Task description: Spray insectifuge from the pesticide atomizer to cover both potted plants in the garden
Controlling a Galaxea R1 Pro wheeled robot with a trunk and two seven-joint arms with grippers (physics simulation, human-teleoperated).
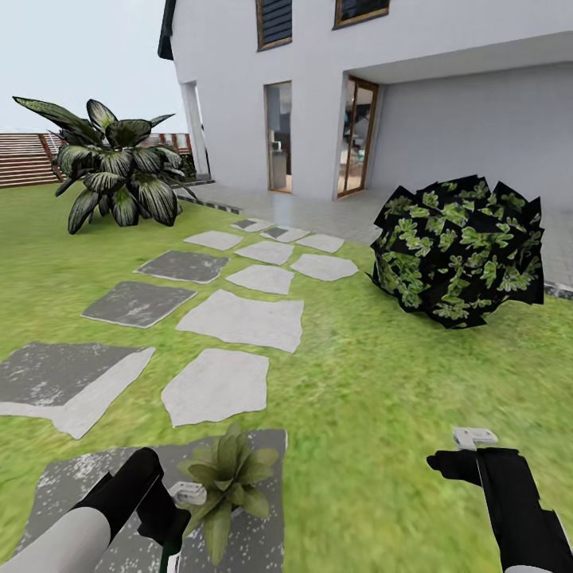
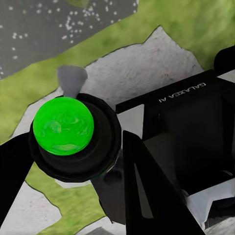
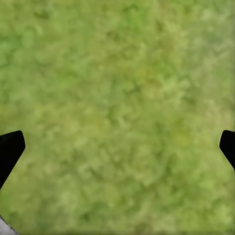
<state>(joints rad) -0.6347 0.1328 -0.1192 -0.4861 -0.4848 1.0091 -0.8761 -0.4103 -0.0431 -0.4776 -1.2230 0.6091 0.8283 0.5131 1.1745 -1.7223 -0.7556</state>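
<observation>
head view: we note the left gripper (image 1: 171, 509) at the lower left of the frame, clenched on the pesticide atomizer (image 1: 185, 495), of which only a bit of green and white shows at the bottom edge, just beside a potted plant (image 1: 227, 477). that plant, a low rosette of pointed green leaves, sits on a grey speckled stepping stone (image 1: 263, 541) at the bottom centre. the right gripper (image 1: 469, 454) is at the lower right over the lawn (image 1: 374, 398), carrying nothing. paler stepping stones run up the middle toward a white house (image 1: 446, 103); a striped agave (image 1: 115, 171) stands upper left before a slatted fence (image 1: 24, 159), and a dark leafy bush (image 1: 460, 251) is at centre right.

left wrist view: we see the atomizer's bright green dome in a black collar (image 2: 63, 127) at centre left, a grey nozzle above it, the black fingers (image 2: 147, 196) closed around it, with stone and grass behind.

right wrist view: we record two dark fingertips (image 3: 10, 149) at the left and right edges, spread wide apart over plain grass.
</observation>
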